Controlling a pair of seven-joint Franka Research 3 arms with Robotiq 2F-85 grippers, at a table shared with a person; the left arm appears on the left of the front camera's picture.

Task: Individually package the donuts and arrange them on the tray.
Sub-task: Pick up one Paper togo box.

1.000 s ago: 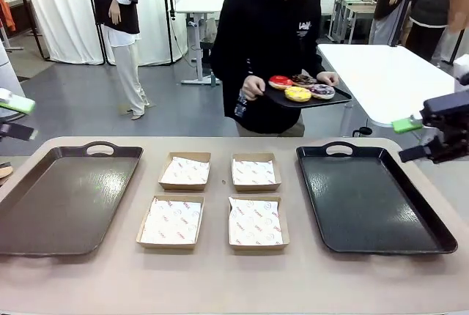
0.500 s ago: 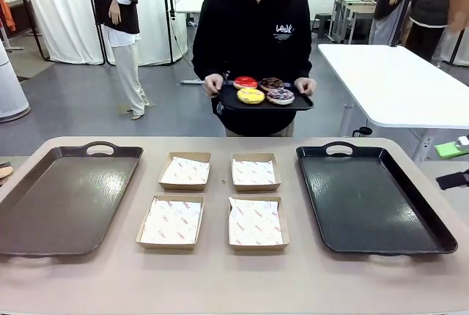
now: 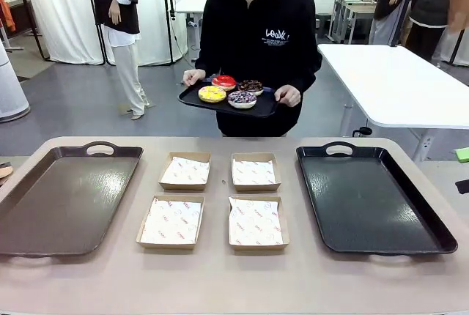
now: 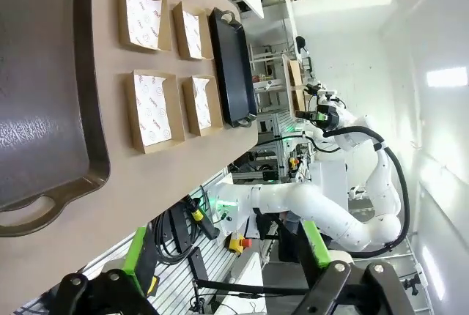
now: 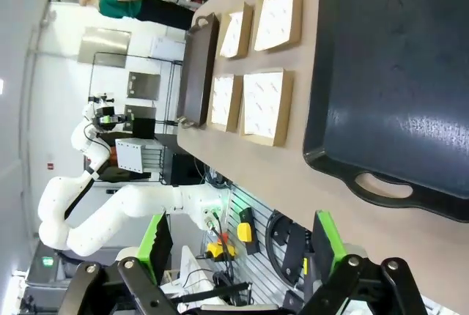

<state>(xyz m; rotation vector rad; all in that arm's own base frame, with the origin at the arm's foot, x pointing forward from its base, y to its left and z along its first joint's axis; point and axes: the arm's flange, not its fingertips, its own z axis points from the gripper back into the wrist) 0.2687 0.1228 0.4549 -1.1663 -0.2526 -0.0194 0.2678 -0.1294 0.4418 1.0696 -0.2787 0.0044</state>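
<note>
Packaging is not yet begun: the donuts [image 3: 231,91] lie on a small tray [image 3: 258,108] that the person holds beyond the far edge of the table [image 3: 220,278], while the left gripper [image 4: 226,253] and the right gripper [image 5: 242,245] stand wide and empty, so I think the next move needs a donut brought within reach.

A white table [image 3: 388,80] stands beyond the beige table [image 3: 220,278], and a white curtain [image 3: 58,7] hangs far left.

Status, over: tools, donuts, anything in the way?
Left tool open, right tool open, both empty. Donuts on hand-carried tray, beyond table. Nothing in the way.
</note>
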